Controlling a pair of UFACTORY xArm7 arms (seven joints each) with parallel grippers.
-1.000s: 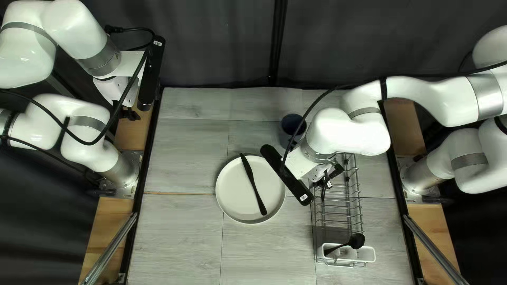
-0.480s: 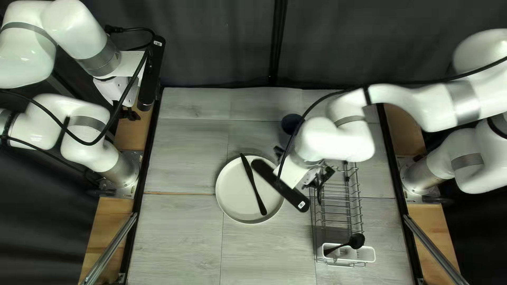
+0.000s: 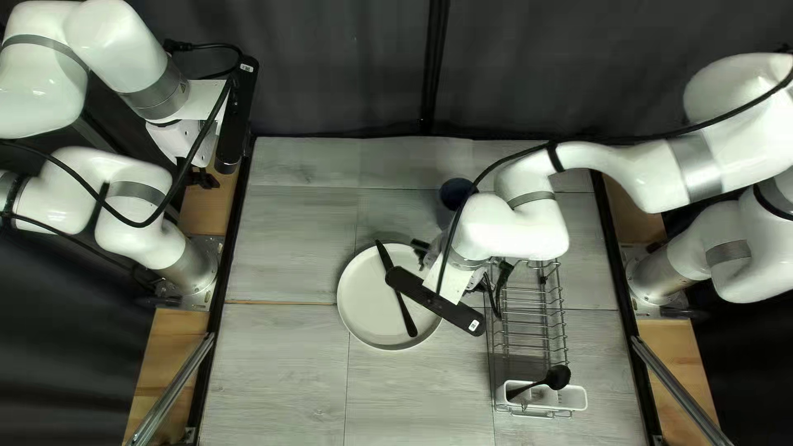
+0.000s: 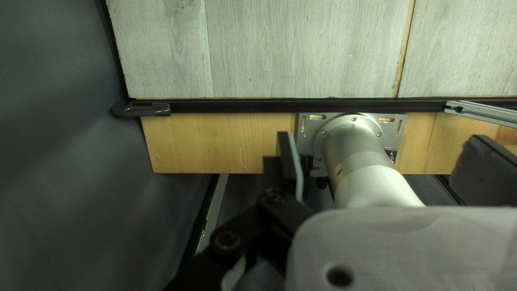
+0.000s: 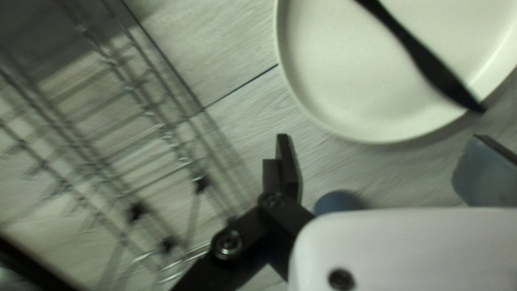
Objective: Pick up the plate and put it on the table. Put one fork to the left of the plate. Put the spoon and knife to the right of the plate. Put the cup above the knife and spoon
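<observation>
At the left of the top left view, have the left gripper (image 3: 202,177) raised by the far end of a wooden board (image 3: 211,206), just outside the table's (image 3: 281,372) left edge. In the left wrist view, look past that gripper (image 4: 388,161) onto the board and the left arm's base (image 4: 355,134). Hold nothing there, with the jaws well apart.

Moving rightward, find the white plate (image 3: 372,306) flat on the middle of the table. Across it, see the black knife (image 3: 400,299) lying aslant, with its far end reaching just over the rim. Over the plate's right part, cross plate and knife from this viewpoint with the black bar (image 3: 438,302) on the right arm's wrist.

By the plate's far right rim, hover with the right gripper (image 3: 422,250), its jaws spread and gripping nothing. In the right wrist view, see the plate ahead and part of the cup between the jaws, not held.

A little farther right, beyond the plate, find the dark blue cup (image 3: 454,193) on the table. Past that, come to the wire rack (image 3: 529,320), partly hidden by the right arm. At its near end, see the white caddy (image 3: 570,400) with the black spoon (image 3: 558,377) leaning in it, bowl raised.
</observation>
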